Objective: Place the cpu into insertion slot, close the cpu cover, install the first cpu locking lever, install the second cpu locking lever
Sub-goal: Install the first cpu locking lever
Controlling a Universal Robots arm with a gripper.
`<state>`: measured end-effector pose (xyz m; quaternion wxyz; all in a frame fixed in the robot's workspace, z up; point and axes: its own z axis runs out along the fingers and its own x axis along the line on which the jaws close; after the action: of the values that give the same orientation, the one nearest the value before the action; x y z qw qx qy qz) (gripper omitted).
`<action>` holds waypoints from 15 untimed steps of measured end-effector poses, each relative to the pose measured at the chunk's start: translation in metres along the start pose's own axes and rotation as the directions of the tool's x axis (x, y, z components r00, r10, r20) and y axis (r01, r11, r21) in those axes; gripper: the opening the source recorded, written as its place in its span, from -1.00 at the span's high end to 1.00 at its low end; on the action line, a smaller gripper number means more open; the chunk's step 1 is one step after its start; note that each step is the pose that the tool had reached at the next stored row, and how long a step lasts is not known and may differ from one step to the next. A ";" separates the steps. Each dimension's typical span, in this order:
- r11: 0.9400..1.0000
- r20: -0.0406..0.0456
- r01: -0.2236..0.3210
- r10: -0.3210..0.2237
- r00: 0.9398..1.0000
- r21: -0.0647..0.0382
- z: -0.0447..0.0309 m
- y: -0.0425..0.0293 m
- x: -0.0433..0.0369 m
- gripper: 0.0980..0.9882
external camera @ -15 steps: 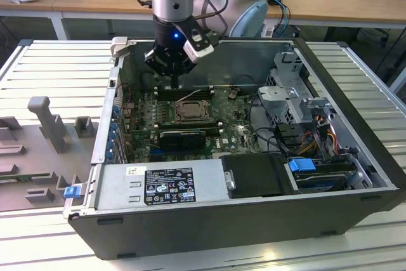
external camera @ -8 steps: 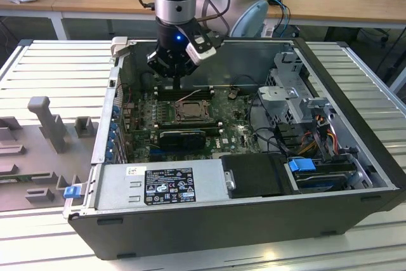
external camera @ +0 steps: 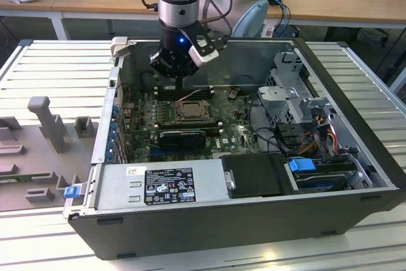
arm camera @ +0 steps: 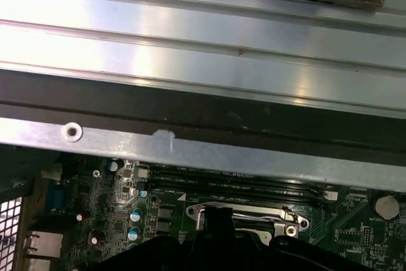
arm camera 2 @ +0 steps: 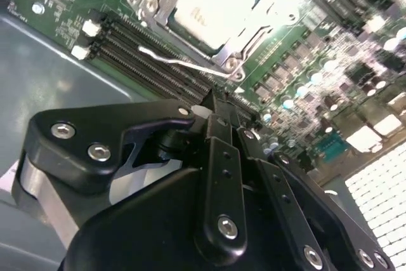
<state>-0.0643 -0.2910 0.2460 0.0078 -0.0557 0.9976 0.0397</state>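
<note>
The cpu (arm camera 2: 209, 4), pale silver, lies in the insertion slot (external camera: 190, 112) on the green board. The cpu cover (arm camera 2: 254, 33), a dull metal frame, lies down around it. One thin wire locking lever (arm camera 2: 184, 63) lies loose beside the socket, and in the exterior view it sticks up at an angle (external camera: 190, 97). My gripper (external camera: 176, 80) hangs above the board, just behind the socket. In the second wrist view the gripper (arm camera 2: 214, 103) is shut with nothing between its tips. The first wrist view shows the socket's metal edge (arm camera: 254, 211).
The board sits inside an open computer case (external camera: 355, 150) lying on a ribbed metal table. Long black memory slots (arm camera 2: 146, 46) run beside the socket. A power supply (external camera: 165, 185), drive cage (external camera: 292, 84) and cables (external camera: 317, 131) fill the front and the exterior view's right.
</note>
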 end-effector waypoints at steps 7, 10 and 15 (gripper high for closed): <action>1.000 0.002 -0.019 0.019 1.000 -0.004 0.0113 -0.0032 -0.0150 0.98; 0.999 0.004 -0.028 0.028 1.000 -0.017 0.0139 -0.0039 -0.0189 0.98; 0.999 0.004 -0.028 0.029 1.000 -0.023 0.0195 -0.0046 -0.0227 0.98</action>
<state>-0.0410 -0.2916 0.2267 0.0089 -0.0414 0.9978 0.0515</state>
